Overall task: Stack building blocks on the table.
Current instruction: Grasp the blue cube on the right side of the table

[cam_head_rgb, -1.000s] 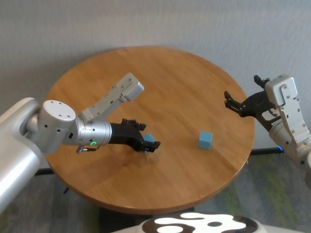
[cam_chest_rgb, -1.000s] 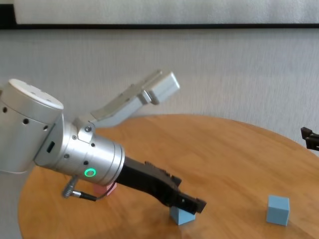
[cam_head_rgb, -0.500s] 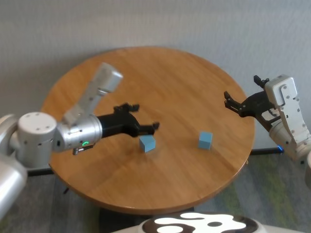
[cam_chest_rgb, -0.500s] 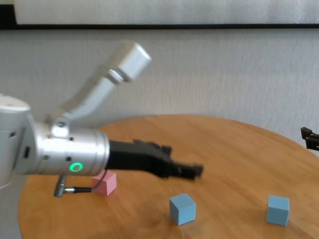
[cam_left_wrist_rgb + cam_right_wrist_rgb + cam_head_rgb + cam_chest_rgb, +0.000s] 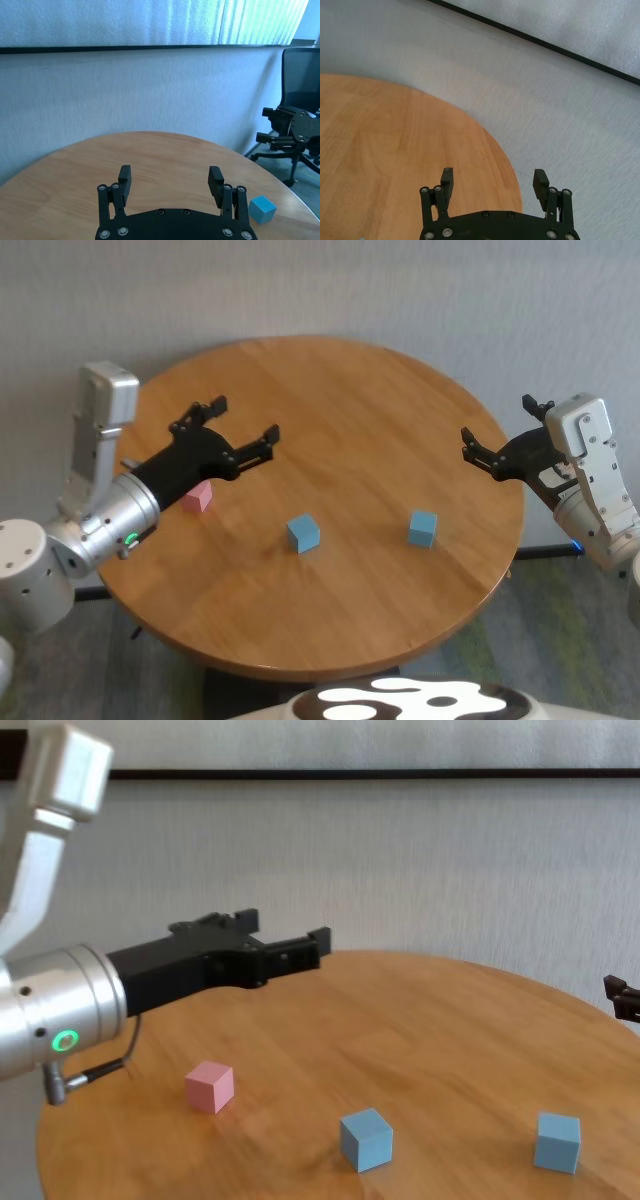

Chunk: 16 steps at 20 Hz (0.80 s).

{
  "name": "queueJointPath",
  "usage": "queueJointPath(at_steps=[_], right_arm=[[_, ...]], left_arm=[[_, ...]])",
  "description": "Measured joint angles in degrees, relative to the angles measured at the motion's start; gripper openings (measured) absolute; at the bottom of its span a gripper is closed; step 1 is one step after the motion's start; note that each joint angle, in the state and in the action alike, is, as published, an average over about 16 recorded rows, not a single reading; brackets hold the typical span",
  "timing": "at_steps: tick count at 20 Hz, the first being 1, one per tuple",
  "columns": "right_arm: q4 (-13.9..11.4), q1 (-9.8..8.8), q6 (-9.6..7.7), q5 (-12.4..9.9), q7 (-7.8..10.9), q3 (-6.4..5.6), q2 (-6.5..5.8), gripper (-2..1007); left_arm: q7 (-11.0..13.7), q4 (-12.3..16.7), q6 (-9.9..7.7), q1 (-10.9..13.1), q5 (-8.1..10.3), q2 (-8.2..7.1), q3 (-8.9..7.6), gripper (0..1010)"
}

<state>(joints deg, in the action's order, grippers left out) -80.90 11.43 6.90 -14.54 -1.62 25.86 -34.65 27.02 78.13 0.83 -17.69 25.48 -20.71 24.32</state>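
Three building blocks lie apart on the round wooden table point(image 5: 380, 410). The pink one point(image 5: 197, 497) point(image 5: 210, 1086) is at the left. A light blue one point(image 5: 303, 533) point(image 5: 366, 1139) sits in the middle and another light blue one point(image 5: 423, 528) point(image 5: 557, 1142) to the right. My left gripper point(image 5: 243, 418) point(image 5: 285, 928) point(image 5: 170, 175) hovers open and empty above the table's left part, just beyond the pink block. The left wrist view shows one blue block point(image 5: 262, 208) low at its edge. My right gripper point(image 5: 497, 422) point(image 5: 493, 175) stands open and empty off the table's right edge.
The table rim point(image 5: 470, 970) curves in front of a grey wall. A black office chair point(image 5: 300, 80) stands beyond the table on the right side. My left forearm point(image 5: 100, 520) reaches over the table's left edge.
My left gripper opened off the middle blue block, rose, and drew back leftward beyond the pink block. The blue block stays on the table. The right arm has not moved.
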Motion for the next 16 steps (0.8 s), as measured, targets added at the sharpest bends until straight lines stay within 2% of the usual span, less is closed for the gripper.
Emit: queueJointPath(at_steps=[3,6,16], right_arm=[[0.0,0.00,0.00,0.0,0.00,0.00,0.00,1005],[0.0,0.00,0.00,0.0,0.00,0.00,0.00,1005],[0.0,0.00,0.00,0.0,0.00,0.00,0.00,1005]], left_arm=[[-0.8,1.1,2.63,1.6,0.00,-0.56,-1.64,1001],[-1.3,1.7,4.09,2.8,-0.15,-1.05,-3.03,1001],[-2.6,2.3,5.85,5.1,-0.46,-1.97,-6.37,1002]])
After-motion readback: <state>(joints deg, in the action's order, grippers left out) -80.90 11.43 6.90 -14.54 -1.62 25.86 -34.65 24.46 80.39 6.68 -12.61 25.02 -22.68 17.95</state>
